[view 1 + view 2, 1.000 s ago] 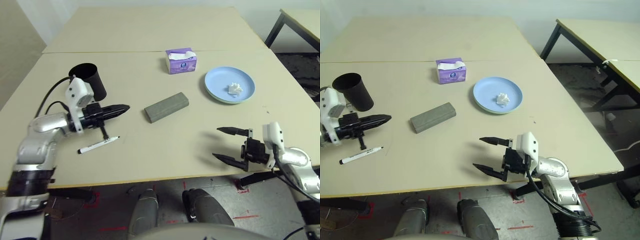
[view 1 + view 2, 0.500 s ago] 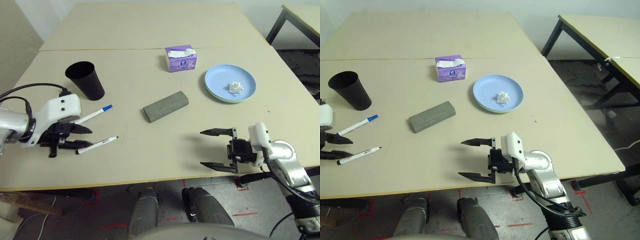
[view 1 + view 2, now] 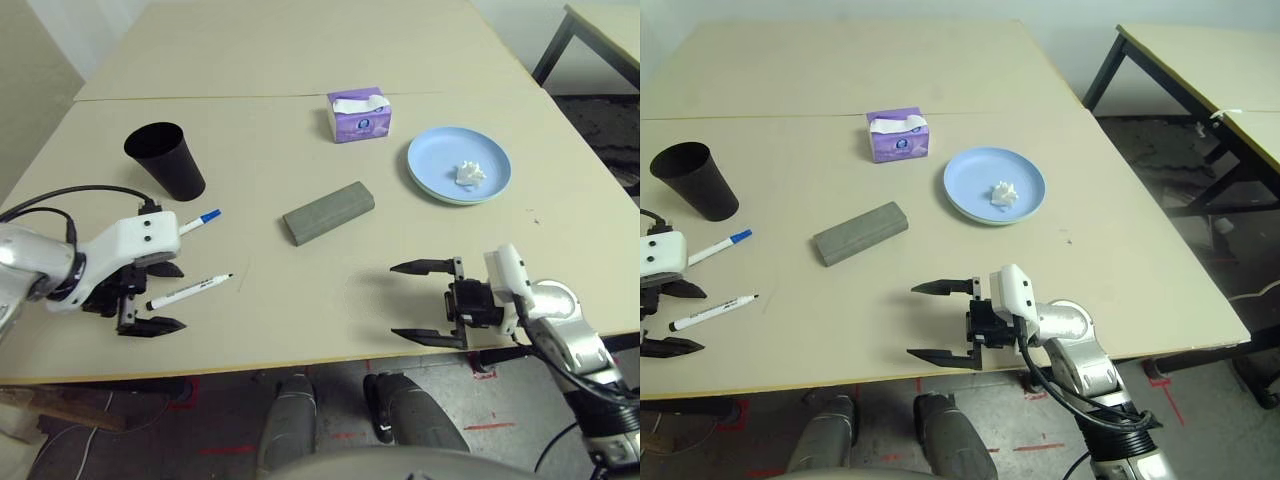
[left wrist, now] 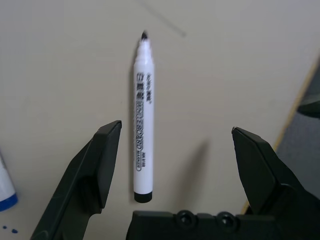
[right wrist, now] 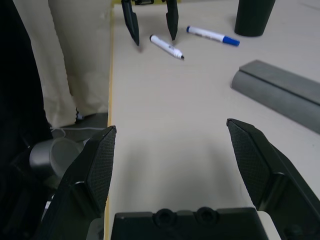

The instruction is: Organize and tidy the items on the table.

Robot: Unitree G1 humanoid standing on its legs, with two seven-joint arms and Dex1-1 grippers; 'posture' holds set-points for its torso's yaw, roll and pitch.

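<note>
My left gripper [image 3: 160,297] stands open at the table's front left, its fingers astride the rear end of the white marker with the black cap [image 4: 141,115], not gripping it. The blue-capped marker [image 3: 198,221] lies just behind, near the upright black cup [image 3: 165,160]. In the middle lies the grey glasses case [image 3: 329,211]. The purple tissue box [image 3: 359,115] stands behind it. A crumpled tissue [image 3: 468,176] rests on the blue plate [image 3: 440,150], which sits on a green one. My right gripper [image 3: 397,301] is open and empty near the front edge.
A seam crosses the table [image 3: 300,290] behind the tissue box. A second table with dark legs [image 3: 1200,90] stands off to the right. Bare tabletop lies between my two grippers and behind the seam.
My left gripper has opened and drawn back toward the front left edge, over the black-capped marker. The blue-capped marker now lies on the table. My right gripper has shifted left.
</note>
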